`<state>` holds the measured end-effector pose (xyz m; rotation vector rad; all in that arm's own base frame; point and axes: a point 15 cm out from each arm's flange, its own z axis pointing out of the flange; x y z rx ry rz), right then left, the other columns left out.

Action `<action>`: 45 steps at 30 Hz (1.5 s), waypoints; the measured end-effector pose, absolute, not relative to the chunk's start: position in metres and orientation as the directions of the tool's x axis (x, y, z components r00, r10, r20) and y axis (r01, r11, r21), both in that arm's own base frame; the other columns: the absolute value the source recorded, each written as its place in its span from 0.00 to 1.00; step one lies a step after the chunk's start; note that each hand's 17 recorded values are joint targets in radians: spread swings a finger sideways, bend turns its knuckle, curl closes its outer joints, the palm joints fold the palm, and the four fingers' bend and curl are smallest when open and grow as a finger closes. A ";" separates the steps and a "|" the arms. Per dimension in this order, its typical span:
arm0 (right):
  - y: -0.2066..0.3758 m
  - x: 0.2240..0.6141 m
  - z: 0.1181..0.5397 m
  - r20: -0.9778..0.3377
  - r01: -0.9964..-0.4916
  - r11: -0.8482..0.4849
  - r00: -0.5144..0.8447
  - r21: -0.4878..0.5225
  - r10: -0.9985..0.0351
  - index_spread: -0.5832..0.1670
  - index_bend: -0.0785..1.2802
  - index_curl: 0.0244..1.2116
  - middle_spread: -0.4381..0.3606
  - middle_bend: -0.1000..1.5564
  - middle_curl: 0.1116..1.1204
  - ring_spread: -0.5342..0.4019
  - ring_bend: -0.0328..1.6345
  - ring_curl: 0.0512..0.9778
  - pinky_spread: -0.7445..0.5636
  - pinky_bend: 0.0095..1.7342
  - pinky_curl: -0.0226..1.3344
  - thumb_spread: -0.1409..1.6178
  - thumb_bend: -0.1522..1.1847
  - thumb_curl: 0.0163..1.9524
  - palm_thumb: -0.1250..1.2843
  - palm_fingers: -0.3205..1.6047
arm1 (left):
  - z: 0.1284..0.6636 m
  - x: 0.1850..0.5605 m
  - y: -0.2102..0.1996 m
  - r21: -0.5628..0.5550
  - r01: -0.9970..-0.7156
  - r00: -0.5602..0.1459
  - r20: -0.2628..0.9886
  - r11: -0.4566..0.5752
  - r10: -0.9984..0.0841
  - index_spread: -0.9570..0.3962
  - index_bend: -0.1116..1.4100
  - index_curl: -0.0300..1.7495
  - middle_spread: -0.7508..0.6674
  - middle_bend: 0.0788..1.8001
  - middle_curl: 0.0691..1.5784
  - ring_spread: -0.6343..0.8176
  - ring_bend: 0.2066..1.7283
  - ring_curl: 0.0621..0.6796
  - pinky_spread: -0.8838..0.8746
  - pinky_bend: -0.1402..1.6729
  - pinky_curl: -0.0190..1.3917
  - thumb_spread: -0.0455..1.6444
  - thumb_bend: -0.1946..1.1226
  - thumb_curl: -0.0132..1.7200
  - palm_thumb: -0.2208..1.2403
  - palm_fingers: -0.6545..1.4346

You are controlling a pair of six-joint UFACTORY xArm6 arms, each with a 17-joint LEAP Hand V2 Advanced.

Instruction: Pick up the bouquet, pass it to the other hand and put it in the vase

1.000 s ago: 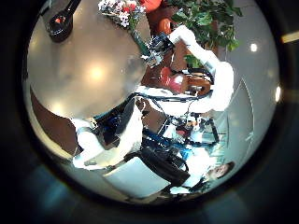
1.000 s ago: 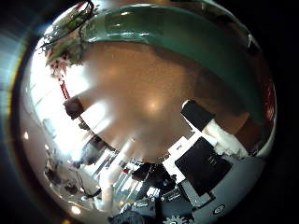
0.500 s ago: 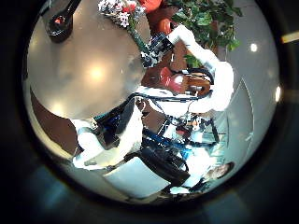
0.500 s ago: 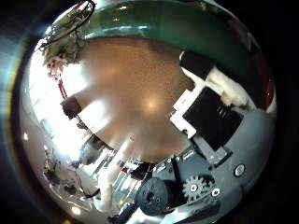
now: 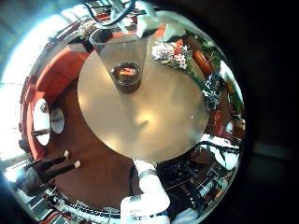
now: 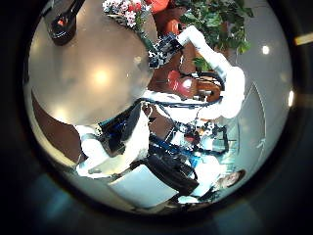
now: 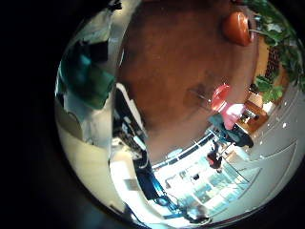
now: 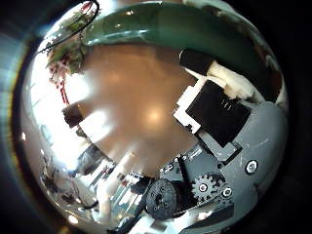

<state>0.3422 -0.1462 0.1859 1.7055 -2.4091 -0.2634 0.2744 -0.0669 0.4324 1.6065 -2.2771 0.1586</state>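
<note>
The bouquet (image 5: 170, 51) lies on the round table (image 5: 140, 117) near its rim, beside the vase (image 5: 126, 75), which stands upright on the tabletop. In the left thumb side view the bouquet (image 6: 127, 12) has its stems pointing at my right hand (image 6: 163, 49), which hovers at the table's edge close to the stem ends. Whether it touches them I cannot tell. My right hand's fingers (image 8: 219, 97) reach partly bent toward the bouquet's green stems. My left hand looks down on the table from high up and holds nothing.
A leafy potted plant (image 6: 217, 18) and a seat (image 6: 183, 85) stand beyond the table behind my right arm (image 6: 217, 69). More seats ring the table (image 5: 56, 75). The vase (image 6: 64, 20) sits beyond the flower heads from my right hand.
My right hand's fingers have moved up in its thumb side view and now reach toward the bouquet's stems. Seen from the left palm, the right hand has edged slightly nearer the stems.
</note>
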 end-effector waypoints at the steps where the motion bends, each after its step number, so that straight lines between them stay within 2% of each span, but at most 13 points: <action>1: -0.148 0.345 0.191 0.043 -0.917 0.330 -0.328 0.223 -0.944 0.16 0.71 0.86 0.15 0.72 0.93 0.31 0.84 0.67 0.38 0.80 0.48 0.58 0.14 0.34 0.88 0.76 | 0.433 0.274 -0.067 0.106 -0.930 -0.297 0.343 0.352 -0.891 0.78 0.19 0.21 0.79 0.07 0.19 0.81 0.18 0.22 0.79 0.18 0.22 0.69 0.13 0.19 0.38 0.39; 8: -0.154 0.363 0.222 0.047 -0.945 0.324 -0.322 0.046 -0.946 0.23 0.78 0.89 0.21 0.77 0.93 0.33 0.86 0.71 0.42 0.79 0.52 0.59 0.17 0.39 0.92 0.75 | 0.434 0.275 -0.068 0.103 -0.932 -0.293 0.344 0.347 -0.892 0.78 0.19 0.21 0.79 0.07 0.19 0.81 0.18 0.22 0.79 0.18 0.22 0.69 0.13 0.19 0.38 0.39; 13: -0.154 0.364 0.249 0.045 -0.952 0.303 -0.304 -0.042 -0.952 0.27 0.80 0.89 0.25 0.79 0.92 0.34 0.87 0.72 0.44 0.79 0.55 0.59 0.17 0.42 0.93 0.75 | 0.437 0.276 -0.066 0.099 -0.935 -0.289 0.338 0.340 -0.896 0.78 0.19 0.21 0.79 0.07 0.19 0.81 0.18 0.22 0.79 0.18 0.22 0.69 0.13 0.19 0.38 0.39; 20: -0.171 0.371 0.305 0.030 -0.922 0.314 -0.328 -0.226 -0.944 0.32 0.82 0.89 0.29 0.81 0.89 0.35 0.88 0.73 0.44 0.77 0.58 0.58 0.17 0.46 0.93 0.75 | 0.444 0.278 -0.065 0.087 -0.941 -0.282 0.331 0.327 -0.900 0.78 0.19 0.21 0.79 0.07 0.19 0.81 0.18 0.23 0.79 0.18 0.22 0.69 0.13 0.19 0.38 0.39; 25: -0.151 0.382 0.332 -0.113 -0.893 0.331 -0.311 -0.305 -0.944 0.34 0.83 0.88 0.32 0.82 0.87 0.36 0.88 0.73 0.45 0.76 0.60 0.58 0.17 0.49 0.92 0.75 | 0.448 0.279 -0.063 0.081 -0.945 -0.275 0.330 0.317 -0.903 0.78 0.19 0.21 0.79 0.07 0.19 0.81 0.18 0.23 0.79 0.18 0.22 0.69 0.13 0.19 0.38 0.39; 29: -0.143 0.391 0.369 -0.227 -0.855 0.348 -0.278 -0.385 -0.933 0.36 0.84 0.87 0.34 0.83 0.86 0.36 0.88 0.73 0.45 0.74 0.62 0.58 0.16 0.51 0.91 0.75 | 0.450 0.279 -0.061 0.080 -0.946 -0.272 0.328 0.313 -0.905 0.78 0.19 0.21 0.79 0.07 0.19 0.81 0.18 0.23 0.79 0.18 0.22 0.69 0.13 0.19 0.38 0.39; 32: -0.131 0.393 0.387 -0.309 -0.838 0.367 -0.253 -0.404 -0.917 0.37 0.84 0.87 0.35 0.84 0.84 0.36 0.89 0.73 0.45 0.74 0.63 0.58 0.16 0.53 0.90 0.75 | 0.455 0.280 -0.060 0.072 -0.949 -0.266 0.331 0.306 -0.905 0.78 0.19 0.21 0.79 0.07 0.19 0.81 0.18 0.23 0.79 0.18 0.22 0.69 0.13 0.19 0.38 0.39; 36: -0.117 0.396 0.418 -0.447 -0.804 0.416 -0.213 -0.426 -0.869 0.39 0.85 0.86 0.36 0.84 0.83 0.37 0.89 0.73 0.45 0.73 0.65 0.57 0.15 0.55 0.90 0.76 | 0.457 0.285 -0.062 0.068 -0.950 -0.263 0.344 0.304 -0.901 0.77 0.18 0.21 0.78 0.07 0.19 0.81 0.18 0.23 0.79 0.18 0.22 0.69 0.13 0.19 0.38 0.39; 41: -0.091 0.398 0.461 -0.594 -0.788 0.421 -0.089 -0.448 -0.799 0.40 0.85 0.85 0.37 0.85 0.81 0.37 0.89 0.72 0.45 0.72 0.66 0.57 0.14 0.58 0.89 0.76 | 0.464 0.295 -0.065 0.057 -0.954 -0.251 0.385 0.294 -0.888 0.77 0.19 0.21 0.78 0.07 0.19 0.81 0.18 0.23 0.79 0.18 0.22 0.69 0.13 0.19 0.38 0.40; 45: -0.063 0.396 0.494 -0.710 -0.786 0.425 0.026 -0.450 -0.704 0.41 0.86 0.84 0.37 0.85 0.80 0.37 0.89 0.72 0.44 0.72 0.67 0.58 0.14 0.59 0.89 0.76 | 0.472 0.304 -0.067 0.030 -0.963 -0.227 0.455 0.270 -0.861 0.78 0.19 0.21 0.77 0.08 0.20 0.81 0.18 0.22 0.79 0.18 0.22 0.69 0.13 0.19 0.38 0.40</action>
